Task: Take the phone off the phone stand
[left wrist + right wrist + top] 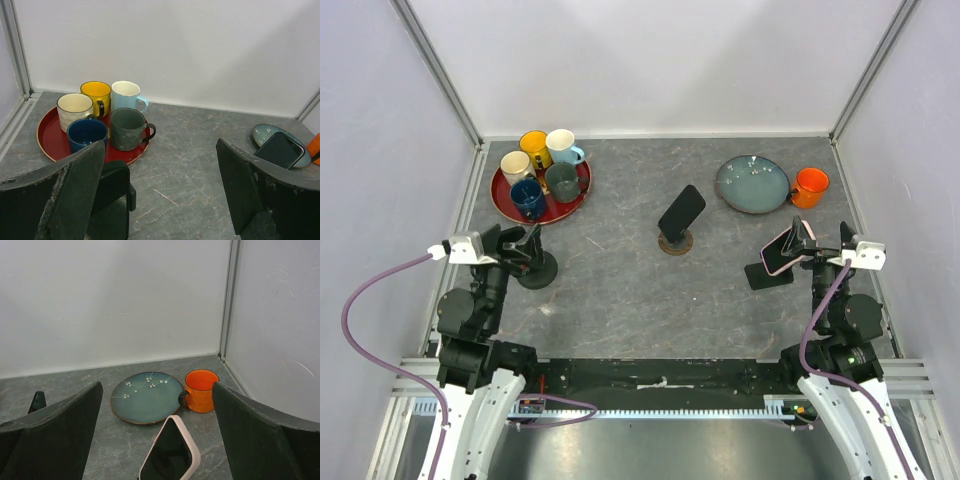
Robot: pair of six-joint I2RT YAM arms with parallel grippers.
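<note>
A black phone (682, 211) leans on a round brown stand (675, 243) at the table's middle; it also shows in the left wrist view (280, 149). A second phone in a pink case (782, 252) leans on a black stand (767, 275) at the right. My right gripper (807, 243) is open, with the pink-cased phone (170, 455) low between its fingers (260, 440), untouched. My left gripper (525, 245) is open and empty, right over an empty black round stand (536, 271), which sits by its left finger (75, 195).
A red tray (502, 200) with several mugs stands at the back left, also in the left wrist view (50, 137). A teal plate (752, 184) and an orange mug (809, 187) stand at the back right. White walls close in the table.
</note>
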